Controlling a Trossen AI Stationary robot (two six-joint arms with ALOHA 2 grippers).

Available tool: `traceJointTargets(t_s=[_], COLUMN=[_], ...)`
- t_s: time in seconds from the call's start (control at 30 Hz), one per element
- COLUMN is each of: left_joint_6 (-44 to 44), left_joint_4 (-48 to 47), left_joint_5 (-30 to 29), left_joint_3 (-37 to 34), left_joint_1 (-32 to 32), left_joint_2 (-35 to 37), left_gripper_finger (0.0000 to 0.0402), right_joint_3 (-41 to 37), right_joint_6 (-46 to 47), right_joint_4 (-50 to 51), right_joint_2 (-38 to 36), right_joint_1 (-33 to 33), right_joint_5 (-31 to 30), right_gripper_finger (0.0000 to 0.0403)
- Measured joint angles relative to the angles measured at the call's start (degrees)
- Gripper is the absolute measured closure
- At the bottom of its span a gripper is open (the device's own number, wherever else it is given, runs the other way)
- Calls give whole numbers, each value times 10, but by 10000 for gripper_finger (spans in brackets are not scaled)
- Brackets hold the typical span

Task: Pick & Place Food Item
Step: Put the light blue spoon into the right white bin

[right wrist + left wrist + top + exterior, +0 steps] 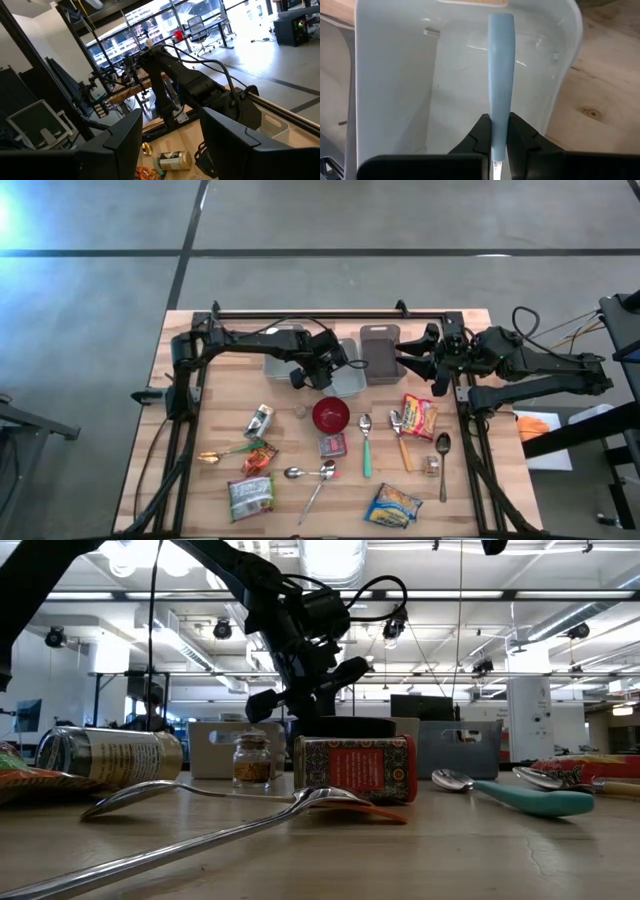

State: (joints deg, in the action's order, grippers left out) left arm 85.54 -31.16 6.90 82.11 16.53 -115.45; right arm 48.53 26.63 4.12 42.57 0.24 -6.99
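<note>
Upper centre-left of the high view, the left gripper (322, 370) hangs over a pale grey bin (282, 364), its jaws clamped on the light blue handle of a utensil (500, 75), which points down into the bin, likely about to be dropped there. To the right, beside a darker bin (380, 352), the right gripper (412, 358) waits level, fingers apart and empty. Below lies the wooden table (480, 520), strewn with spoons, food packets, a can and a red bowl (331, 414); beyond is a bright open workshop.
</note>
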Motion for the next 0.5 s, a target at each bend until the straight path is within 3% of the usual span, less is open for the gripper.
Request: traceJointTargets(t_s=[0.23, 0.5], left_joint_6=[0, 0], left_joint_4=[0, 0], left_joint_5=[0, 0], left_joint_3=[0, 0], left_joint_1=[0, 0], left_joint_2=[-1, -1], left_gripper_finger=[338, 361], right_joint_3=[0, 0], right_joint_6=[0, 0], right_joint_4=[0, 0], right_joint_2=[0, 0], right_joint_1=[0, 0], right_joint_5=[0, 1], right_gripper_finger=[207, 207])
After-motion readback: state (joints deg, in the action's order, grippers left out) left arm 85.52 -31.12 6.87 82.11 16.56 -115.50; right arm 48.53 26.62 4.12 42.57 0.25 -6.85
